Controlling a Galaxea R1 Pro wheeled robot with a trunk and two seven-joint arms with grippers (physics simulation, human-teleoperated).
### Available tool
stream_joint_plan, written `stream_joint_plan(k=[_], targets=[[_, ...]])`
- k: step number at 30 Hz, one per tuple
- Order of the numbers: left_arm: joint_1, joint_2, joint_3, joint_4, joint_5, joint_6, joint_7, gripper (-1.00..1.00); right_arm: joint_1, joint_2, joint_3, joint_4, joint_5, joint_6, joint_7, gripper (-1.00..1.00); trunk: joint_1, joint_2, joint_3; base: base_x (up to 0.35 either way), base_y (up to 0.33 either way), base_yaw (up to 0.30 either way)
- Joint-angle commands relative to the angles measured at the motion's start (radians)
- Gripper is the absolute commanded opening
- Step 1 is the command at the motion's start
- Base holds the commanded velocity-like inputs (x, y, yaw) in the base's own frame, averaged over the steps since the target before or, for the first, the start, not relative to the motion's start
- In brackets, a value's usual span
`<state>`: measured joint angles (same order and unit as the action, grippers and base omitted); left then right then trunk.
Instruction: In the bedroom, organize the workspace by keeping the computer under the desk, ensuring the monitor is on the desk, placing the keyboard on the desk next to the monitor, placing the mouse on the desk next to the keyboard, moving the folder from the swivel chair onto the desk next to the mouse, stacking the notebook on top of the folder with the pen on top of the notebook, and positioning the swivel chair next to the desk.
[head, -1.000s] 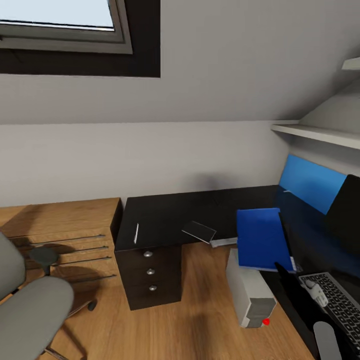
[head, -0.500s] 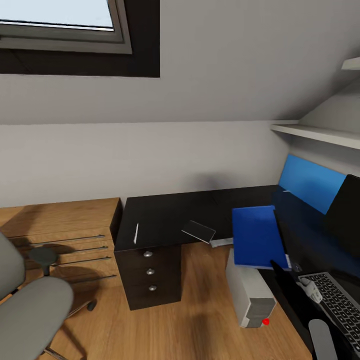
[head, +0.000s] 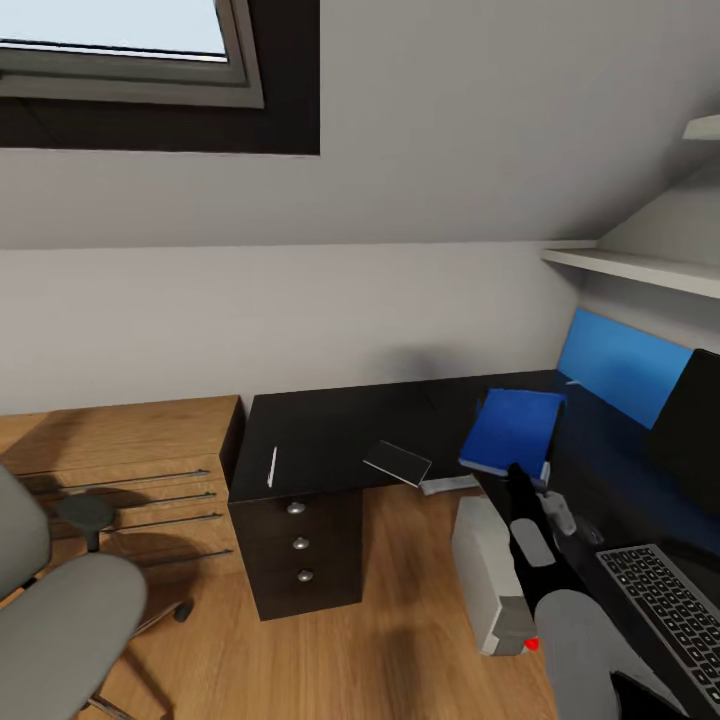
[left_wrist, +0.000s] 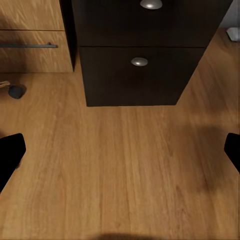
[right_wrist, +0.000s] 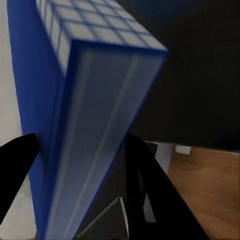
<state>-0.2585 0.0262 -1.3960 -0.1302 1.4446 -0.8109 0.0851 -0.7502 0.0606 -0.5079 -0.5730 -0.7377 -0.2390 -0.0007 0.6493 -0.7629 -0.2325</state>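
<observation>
My right gripper (head: 517, 478): black. Folder (head: 512, 432): bright blue, checked blue-white edge. Desk (head: 330, 440): glossy black; beside it, computer (head: 490, 580): white-grey, red light.

Attic room, grey walls, wood plank floor.
Sloped ceiling (head: 480, 110) carries a dark-framed skylight (head: 130, 50) admitting daylight. Low wooden drawer cabinet (head: 120, 470) stands against the rear wall (head: 280, 320). White shelves (head: 640, 265) are mounted high at the side. Floor (left_wrist: 120, 170) is unevenly lit.

One folder (head: 512, 431) — three drawer knobs (head: 300, 543)
</observation>
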Motion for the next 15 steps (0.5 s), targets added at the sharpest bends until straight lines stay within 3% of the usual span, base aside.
stream_joint_plan(k=[1,3,5,6,10,12,15], targets=[[-0.001,0.0,-0.007,-0.003,0.002,-0.003,0.009,1.0,-0.007,0.001,-0.002,0.009,-0.01,-0.017,0.0,-1.0,0.0,-0.001,-0.002,0.0,0.0,0.0],[-0.001,-0.002,-0.007,-0.003,0.002,-0.002,0.009,1.0,-0.014,0.002,-0.004,0.027,-0.013,-0.036,-0.002,-1.0,0.0,-0.001,-0.002,0.0,0.0,0.0],[-0.001,-0.003,-0.007,-0.003,0.002,-0.002,0.009,1.0,-0.018,0.002,-0.011,0.091,-0.106,-0.045,-0.003,-1.0,0.0,-0.001,-0.002,0.0,0.0,0.0],[-0.001,-0.003,-0.007,-0.003,0.002,-0.002,0.009,1.0,-0.018,0.002,-0.012,0.1,-0.132,-0.045,-0.003,-1.0,0.0,-0.001,-0.002,0.0,0.0,0.0],[-0.001,-0.004,-0.007,-0.003,0.003,-0.002,0.009,1.0,-0.018,0.002,-0.009,0.136,-0.354,-0.047,0.007,-1.0,0.0,-0.001,-0.002,0.0,0.0,0.0],[-0.001,-0.003,-0.007,-0.003,0.003,-0.002,0.01,1.0,-0.018,0.003,-0.008,0.14,-0.402,-0.049,0.027,-1.0,0.0,-0.001,-0.002,0.0,0.0,0.0],[-0.001,-0.002,-0.006,-0.003,0.003,-0.003,0.011,1.0,-0.018,0.004,-0.009,0.141,-0.427,-0.048,0.071,-1.0,0.0,-0.001,-0.002,0.0,0.0,0.0]])
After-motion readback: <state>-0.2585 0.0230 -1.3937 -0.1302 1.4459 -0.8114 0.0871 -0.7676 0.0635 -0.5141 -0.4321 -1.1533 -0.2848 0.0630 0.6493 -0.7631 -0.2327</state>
